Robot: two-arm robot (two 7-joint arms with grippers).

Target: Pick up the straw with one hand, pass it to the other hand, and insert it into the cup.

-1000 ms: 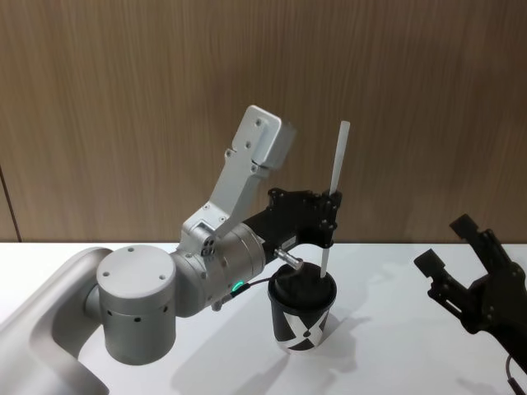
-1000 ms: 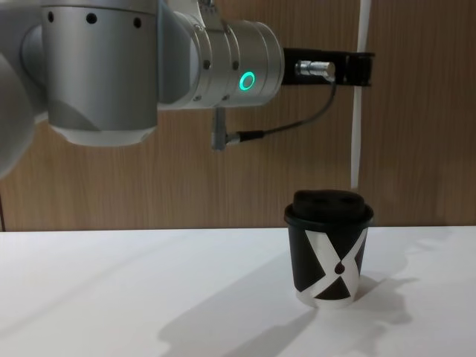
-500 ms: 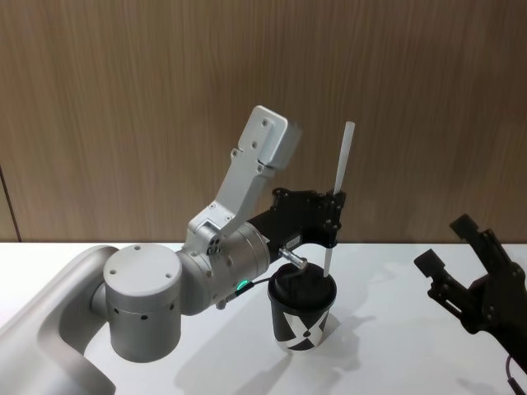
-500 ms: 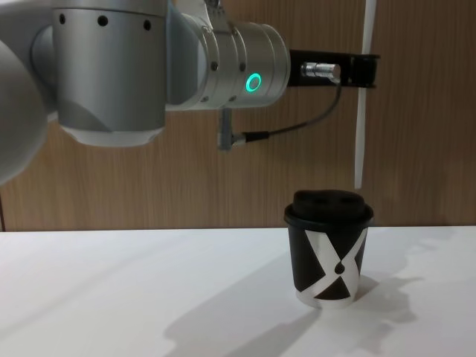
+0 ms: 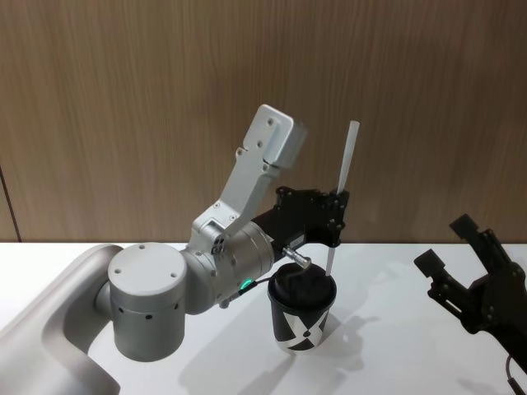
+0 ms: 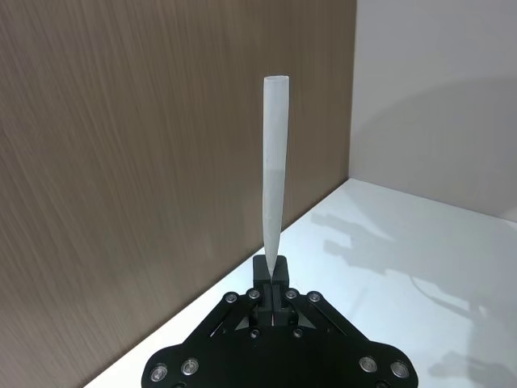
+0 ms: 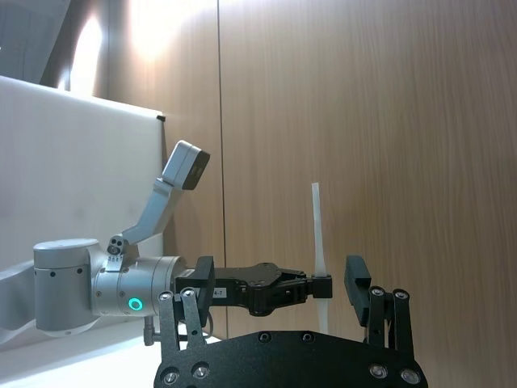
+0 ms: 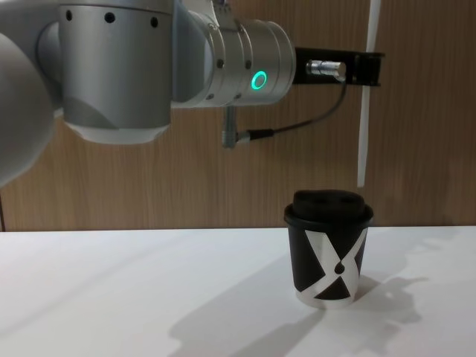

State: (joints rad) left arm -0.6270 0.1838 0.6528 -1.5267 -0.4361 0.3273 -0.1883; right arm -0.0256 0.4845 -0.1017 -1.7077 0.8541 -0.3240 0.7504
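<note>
Head view: a white table [image 5: 387,362] runs up to a brown wood-grain wall [image 5: 123,99]. The cup [image 5: 302,314] stands upright on it. Above the cup, the left gripper [image 5: 333,218] pinches the straw [image 5: 342,189], which stands nearly upright with its lower end just over the lid's rear edge. The right gripper [image 5: 461,263] hovers near the right edge with its fingers spread and nothing between them.

Left wrist view: the fingertips press together on the straw [image 6: 273,194], with the wood wall and a white wall [image 6: 436,97] behind.

Right wrist view: the right gripper's [image 7: 275,303] fingers stand wide apart; beyond them is the left gripper [image 7: 321,287] holding the straw [image 7: 318,234].

Chest view: the straw's [image 8: 364,111] lower end hangs clear of the cup [image 8: 328,253], above the lid's right side. The cup casts a soft shadow on the table [image 8: 111,290].
</note>
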